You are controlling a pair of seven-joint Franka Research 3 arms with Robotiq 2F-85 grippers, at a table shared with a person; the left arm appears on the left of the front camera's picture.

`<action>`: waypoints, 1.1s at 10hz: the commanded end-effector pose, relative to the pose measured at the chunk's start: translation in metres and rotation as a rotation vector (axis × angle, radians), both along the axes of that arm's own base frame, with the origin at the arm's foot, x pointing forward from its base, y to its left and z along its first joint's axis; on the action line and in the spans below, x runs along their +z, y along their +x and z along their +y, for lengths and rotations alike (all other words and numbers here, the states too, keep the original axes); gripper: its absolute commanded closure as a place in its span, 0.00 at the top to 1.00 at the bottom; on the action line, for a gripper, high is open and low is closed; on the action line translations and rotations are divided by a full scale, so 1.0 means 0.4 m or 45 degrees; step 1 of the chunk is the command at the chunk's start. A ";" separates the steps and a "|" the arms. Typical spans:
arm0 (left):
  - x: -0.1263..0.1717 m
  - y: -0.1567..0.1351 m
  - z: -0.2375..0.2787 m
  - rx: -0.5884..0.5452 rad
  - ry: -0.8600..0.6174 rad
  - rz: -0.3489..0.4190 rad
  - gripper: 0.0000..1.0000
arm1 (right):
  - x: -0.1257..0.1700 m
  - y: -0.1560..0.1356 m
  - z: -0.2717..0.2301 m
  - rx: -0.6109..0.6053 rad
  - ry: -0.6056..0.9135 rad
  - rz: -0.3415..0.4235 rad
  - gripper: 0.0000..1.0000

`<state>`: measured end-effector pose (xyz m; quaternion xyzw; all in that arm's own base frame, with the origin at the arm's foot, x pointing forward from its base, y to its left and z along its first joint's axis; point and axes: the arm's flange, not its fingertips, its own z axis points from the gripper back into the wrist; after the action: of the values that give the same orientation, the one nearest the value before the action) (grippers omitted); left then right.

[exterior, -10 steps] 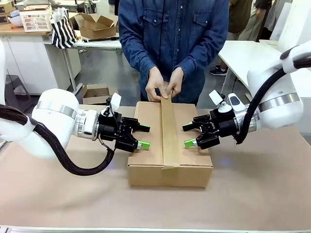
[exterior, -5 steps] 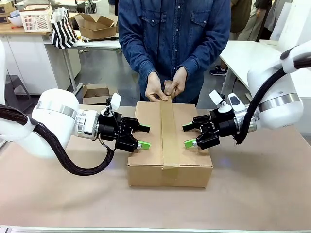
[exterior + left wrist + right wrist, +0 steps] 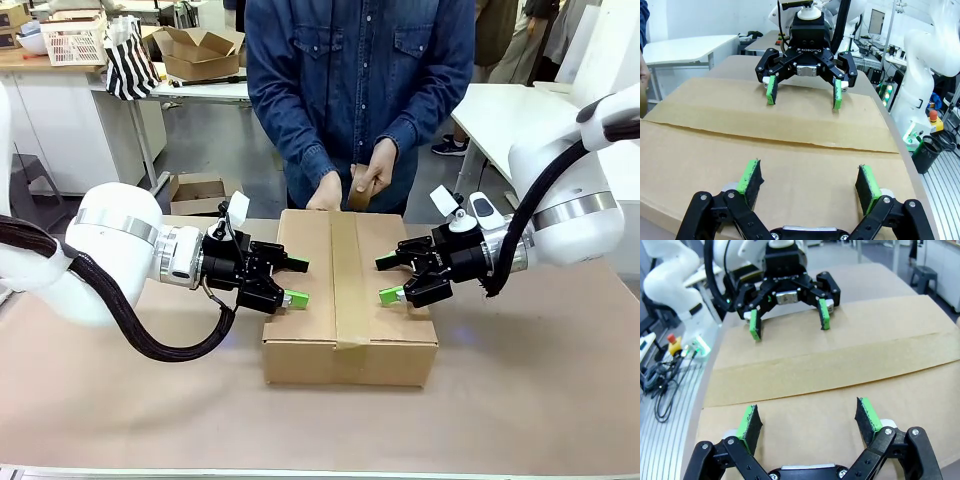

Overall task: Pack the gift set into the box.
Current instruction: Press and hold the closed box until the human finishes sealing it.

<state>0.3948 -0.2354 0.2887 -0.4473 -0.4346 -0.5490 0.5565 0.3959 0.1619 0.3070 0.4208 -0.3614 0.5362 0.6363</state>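
Front view has the box (image 3: 350, 295) sitting in the middle of the table (image 3: 540, 400), flaps shut, with a strip of brown tape (image 3: 347, 275) running down the centre seam from the far edge and folding over the near edge. My left gripper (image 3: 294, 282) is parked at the box's left side and my right gripper (image 3: 391, 280) at its right side, both with the jaws spread wide and nothing between the green pads. Can't really tell if the pads are touching the cardboard or just hanging over the top edges.

The person in the denim shirt (image 3: 360, 90) stands at the far end. One hand (image 3: 325, 193) is down at the far edge of the box where the tape starts, the other hand (image 3: 378, 170) is up a bit, holding a brown tape roll (image 3: 358, 188).

From the left wrist, my own fingers (image 3: 752, 177) sit low over the box top, and I'm looking straight across at the right gripper facing me, wide open too. Right wrist cam gives the mirror of that, with the left one opposite. The gift set is out of sight, the carton's closed.
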 end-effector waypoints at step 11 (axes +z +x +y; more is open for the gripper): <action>-0.011 0.001 0.004 0.002 -0.001 0.012 1.00 | -0.011 -0.004 -0.001 -0.012 -0.004 0.021 1.00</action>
<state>0.3949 -0.2354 0.2887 -0.4473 -0.4346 -0.5490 0.5565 0.3959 0.1620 0.3070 0.4209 -0.3614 0.5362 0.6362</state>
